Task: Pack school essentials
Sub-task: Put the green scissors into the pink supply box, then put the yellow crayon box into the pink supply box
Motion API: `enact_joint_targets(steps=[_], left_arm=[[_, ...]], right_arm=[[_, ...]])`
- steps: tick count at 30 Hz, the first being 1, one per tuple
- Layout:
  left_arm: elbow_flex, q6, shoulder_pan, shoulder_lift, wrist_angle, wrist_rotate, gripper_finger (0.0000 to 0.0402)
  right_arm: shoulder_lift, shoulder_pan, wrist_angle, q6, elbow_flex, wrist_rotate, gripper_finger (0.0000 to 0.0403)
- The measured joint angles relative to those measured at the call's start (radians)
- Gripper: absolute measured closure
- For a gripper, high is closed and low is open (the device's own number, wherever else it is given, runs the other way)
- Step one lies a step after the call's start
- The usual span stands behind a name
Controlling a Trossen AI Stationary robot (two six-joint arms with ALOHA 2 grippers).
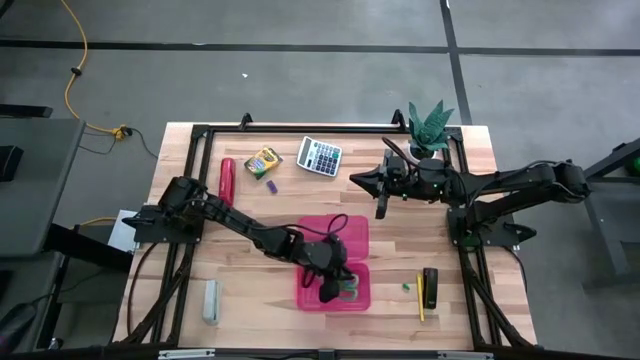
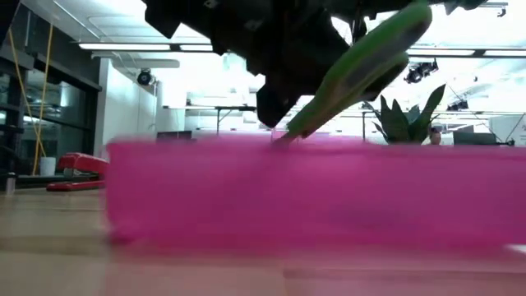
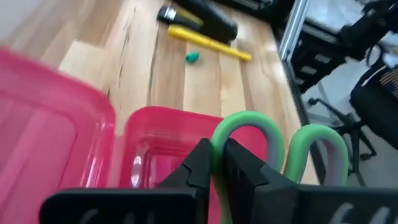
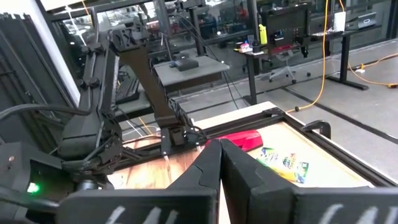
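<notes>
High view: the left gripper (image 1: 330, 287) reaches over the open pink case (image 1: 334, 262), its claw pinching the green-handled scissors (image 1: 347, 290) above the case's near half. The right gripper (image 1: 378, 197) waits over the table's far side with its fingers pressed together, near the potted plant (image 1: 430, 125). The crayon box (image 1: 264, 161), a calculator (image 1: 320, 155) and a red stapler (image 1: 227, 180) lie at the far edge; a yellow pencil (image 1: 420, 297) and a green eraser (image 1: 407, 287) lie just right of the case.

Low view: the scissors (image 2: 362, 70) hang tilted, blade tip down at the case wall's top edge (image 2: 312, 193).

Left wrist view: the fingers (image 3: 202, 163) clamp one green handle loop (image 3: 245, 127).

Right wrist view: the closed fingers (image 4: 214, 162) point toward the red stapler.

Risk: held by one loop only, the scissors may swing on release, so the tip could catch the rim and tip them out onto the table.
</notes>
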Motion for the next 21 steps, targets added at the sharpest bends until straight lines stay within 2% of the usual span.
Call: enact_joint_targets(steps=[14, 17, 21], left_arm=[[-0.002, 0.033, 0.002, -0.011, -0.067, -0.017, 0.0266], [-0.002, 0.033, 0.015, -0.049, -0.086, 0.025, 0.0244], [-0.002, 0.061, 0.056, -0.151, -0.153, 0.148, 0.0230]], right_arm=[[0.000, 0.000, -0.029, -0.001, 0.000, 0.000, 0.0403], [0.000, 0.000, -0.033, -0.001, 0.000, 0.000, 0.0403], [0.000, 0.000, -0.032, -0.014, 0.000, -0.001, 0.0403]])
